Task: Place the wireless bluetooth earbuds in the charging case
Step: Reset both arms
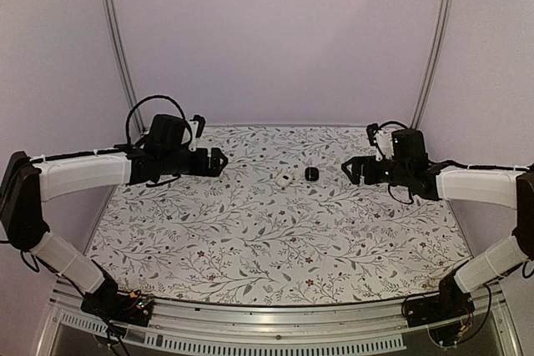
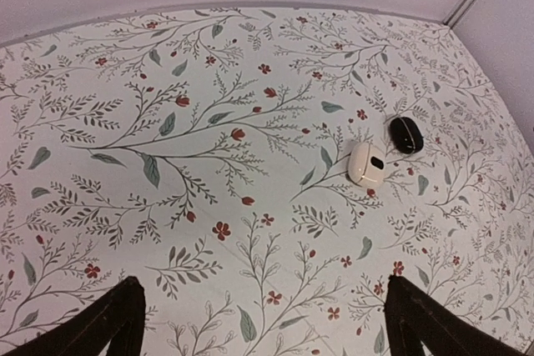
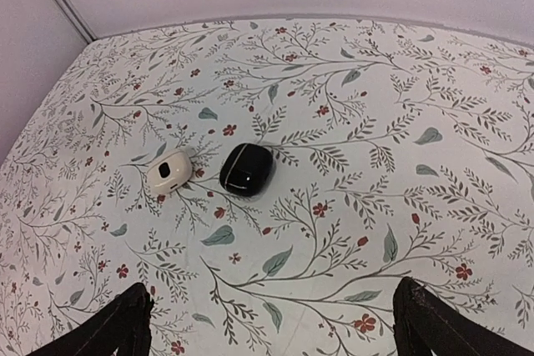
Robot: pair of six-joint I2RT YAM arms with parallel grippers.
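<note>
The charging case (image 1: 311,174) is a small glossy black pebble lying shut on the floral table, with a thin seam line across it (image 3: 247,169); it also shows in the left wrist view (image 2: 406,134). No earbuds show in any view. My right gripper (image 1: 350,169) hovers just right of the case, open and empty, its fingers wide apart (image 3: 271,310). My left gripper (image 1: 219,162) hangs open and empty well to the left of the case (image 2: 263,310).
A white rounded case (image 1: 284,179) with a small black spot on top lies just left of the black one, apart from it (image 3: 169,171) (image 2: 366,162). Lilac walls and metal posts (image 1: 117,39) close in the back of the table.
</note>
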